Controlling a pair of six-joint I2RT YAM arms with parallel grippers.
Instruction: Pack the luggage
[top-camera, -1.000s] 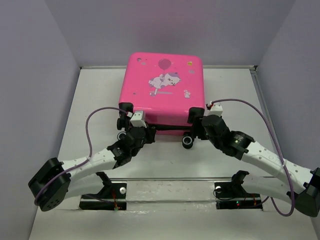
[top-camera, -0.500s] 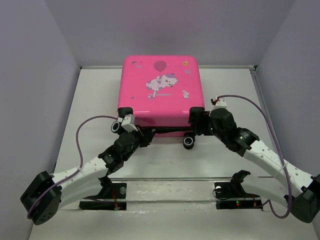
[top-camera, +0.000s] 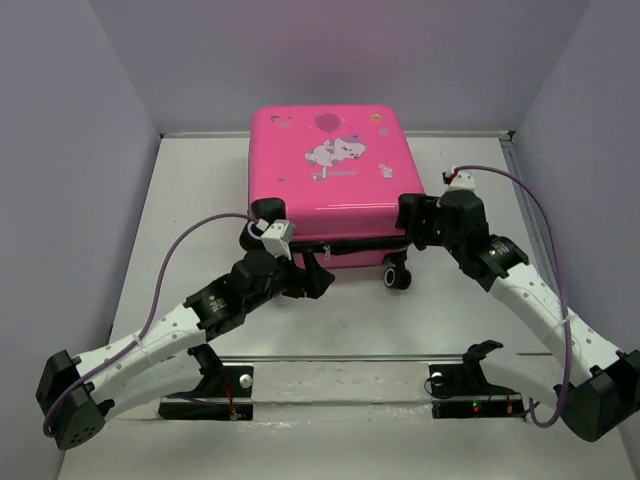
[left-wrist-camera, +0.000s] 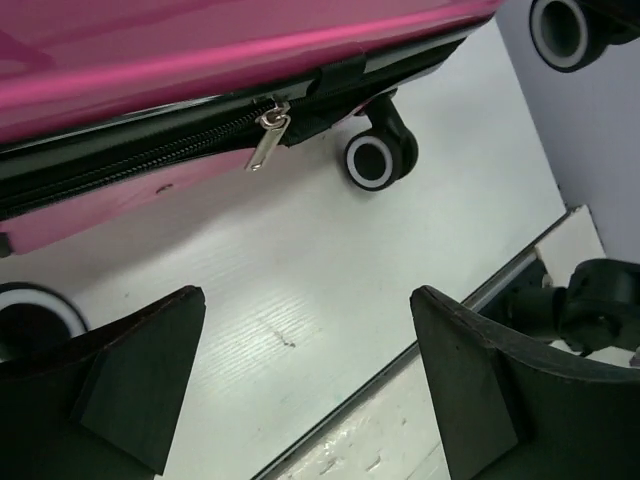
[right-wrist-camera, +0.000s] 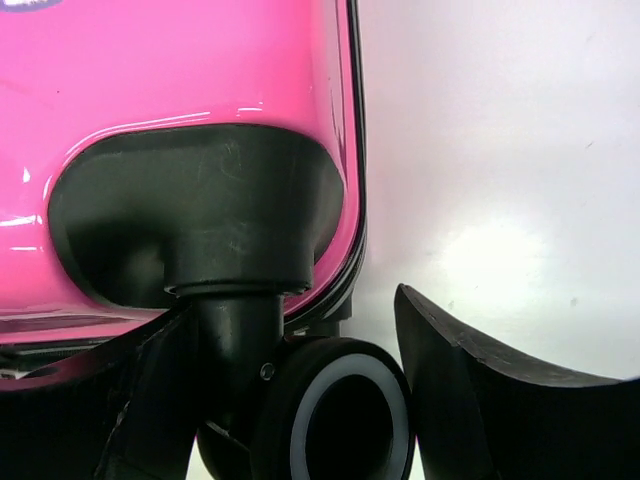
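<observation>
Left pincer (left-wrist-camera: 308, 300) gapes beside cartoon-printed luggage (top-camera: 325, 185); right pincer straddles its corner wheel.

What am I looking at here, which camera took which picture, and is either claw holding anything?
Two white robot arms are bolted at the table's near edge, each ending in a two-finger claw called a gripper. The wide picture comes from a fixed camera above and behind them. The two close-ups come from cameras on the wrists, so each shows its own fingers. On the table lies a pink suitcase, lid down. The left gripper is open and empty, facing the suitcase's zipper pull and a wheel. The right gripper has its fingers on either side of a corner wheel. Whether they clamp it, I cannot tell.
</observation>
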